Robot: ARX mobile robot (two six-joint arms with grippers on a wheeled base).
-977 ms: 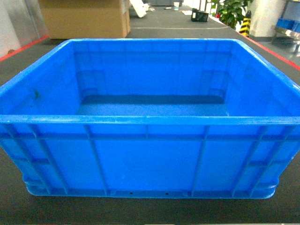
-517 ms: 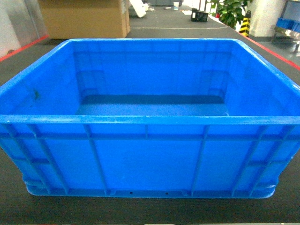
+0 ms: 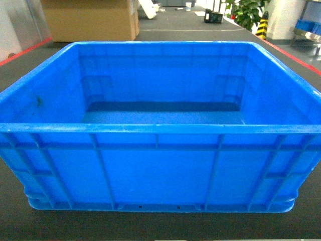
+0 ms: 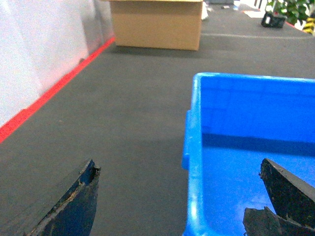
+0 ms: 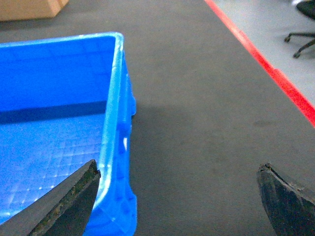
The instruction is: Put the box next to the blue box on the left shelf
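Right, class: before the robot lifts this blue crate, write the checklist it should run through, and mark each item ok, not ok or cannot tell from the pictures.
1. Left gripper open, straddling the box left wall: ok.
2. Right gripper open, straddling the right wall: ok.
3. Box empty: ok; only the grid floor shows.
4. Box sits flat on the dark floor mat: ok.
5. Fingers touching the rim: cannot tell; the tips run off frame.
6. Left shelf and its blue box in sight: not ok; neither shows, only a cardboard box behind.
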